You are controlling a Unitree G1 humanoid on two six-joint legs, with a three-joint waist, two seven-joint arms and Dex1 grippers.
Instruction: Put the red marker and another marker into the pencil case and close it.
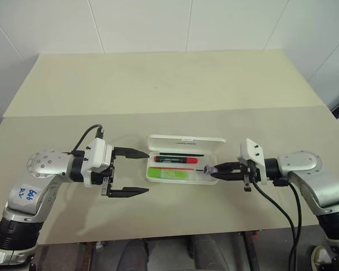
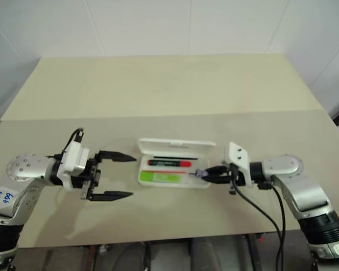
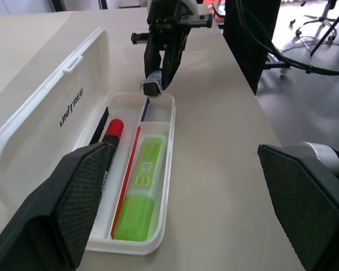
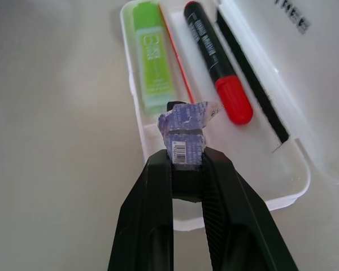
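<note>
The white pencil case lies open mid-table, its lid folded back with "UNITREE" lettering on it. Inside rest the red marker, black with a red end, and the other marker, a lime-green highlighter, in the nearer compartment. My left gripper stands open just left of the case with nothing between its fingers. My right gripper is at the case's right end, shut on a small grey-purple bit held over the tray's end.
The beige table has its front edge close below the arms, and a paler board covers its far half. Black cables hang from my right wrist.
</note>
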